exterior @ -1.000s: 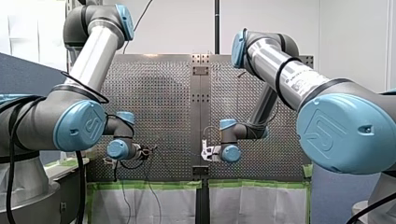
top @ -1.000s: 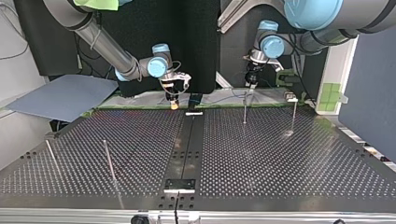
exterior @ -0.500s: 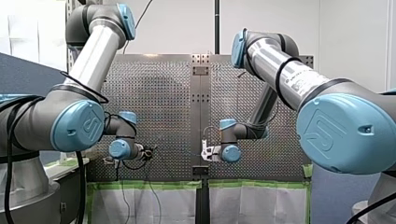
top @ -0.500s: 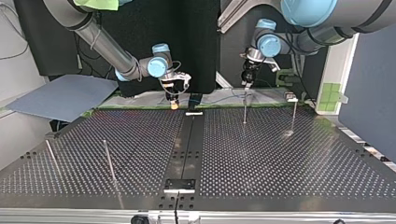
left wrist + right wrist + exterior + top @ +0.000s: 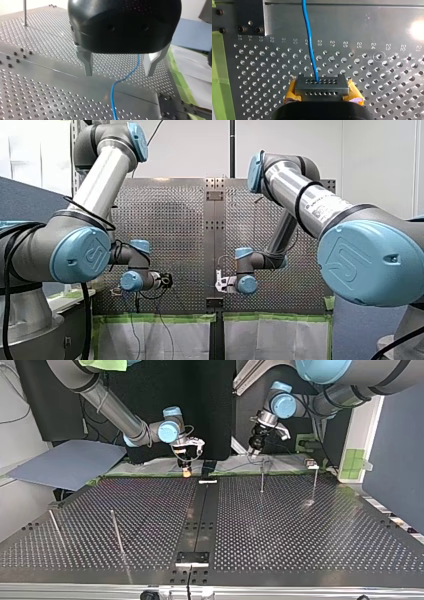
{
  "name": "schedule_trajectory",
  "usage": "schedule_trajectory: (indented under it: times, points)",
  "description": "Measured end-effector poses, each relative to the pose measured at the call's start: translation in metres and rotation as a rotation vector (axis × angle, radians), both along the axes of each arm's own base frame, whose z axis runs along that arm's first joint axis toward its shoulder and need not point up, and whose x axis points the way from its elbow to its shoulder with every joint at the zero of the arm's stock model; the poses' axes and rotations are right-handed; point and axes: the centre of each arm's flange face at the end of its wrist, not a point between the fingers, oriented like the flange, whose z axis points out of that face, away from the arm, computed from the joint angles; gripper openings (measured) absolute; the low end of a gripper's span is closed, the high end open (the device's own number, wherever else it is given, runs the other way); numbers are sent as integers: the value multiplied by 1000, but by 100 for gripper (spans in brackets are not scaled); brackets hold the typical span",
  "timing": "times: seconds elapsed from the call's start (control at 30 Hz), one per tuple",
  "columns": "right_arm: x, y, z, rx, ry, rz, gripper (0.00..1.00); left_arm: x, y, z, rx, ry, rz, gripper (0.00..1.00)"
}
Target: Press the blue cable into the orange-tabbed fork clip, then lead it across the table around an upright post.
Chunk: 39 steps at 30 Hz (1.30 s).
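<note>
In the front view I am holding my left claw (image 5: 167,280) and my right claw (image 5: 219,283) low over the near edge of the bench (image 5: 170,230). Their fingers are too small there to read.

In the top view my right claw is pointing straight down at that edge. My left claw is tilting beside it, and a thin metal post (image 5: 262,479) is standing near it, further out over the bench.

In the left wrist view my left claw is gaping wide and carrying nothing. Its blunt metal fingers (image 5: 87,63) are straddling the blue cable (image 5: 115,87), a thin, glossy, slightly wavy cord running below the gap, nearer one finger. I judge I am lining up to take it. I should be centring it, lowering until the tips are flanking it, then closing gently so it is not kinking.

In the right wrist view my right claw is clamping the cable between grey drilled tips with yellow pads (image 5: 355,94). The cord is running straight ahead over shiny, hole-dotted metal. I am not finding the fork clip in any view.
</note>
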Motion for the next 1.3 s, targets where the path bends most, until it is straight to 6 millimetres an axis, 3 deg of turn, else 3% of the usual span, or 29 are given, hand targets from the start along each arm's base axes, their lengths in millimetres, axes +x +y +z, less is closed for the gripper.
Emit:
schedule_trajectory:
  times: [0.7,1.13,1.3]
  points:
    - [0,0,0,0,-1,5,0,22,-24,9,106,-16,83,100]
    - [0,2,-1,14,8,10,0,42,-27,-28,162,16,180,100]
    - [0,3,-1,15,9,11,0,49,-28,-31,150,-10,223,100]
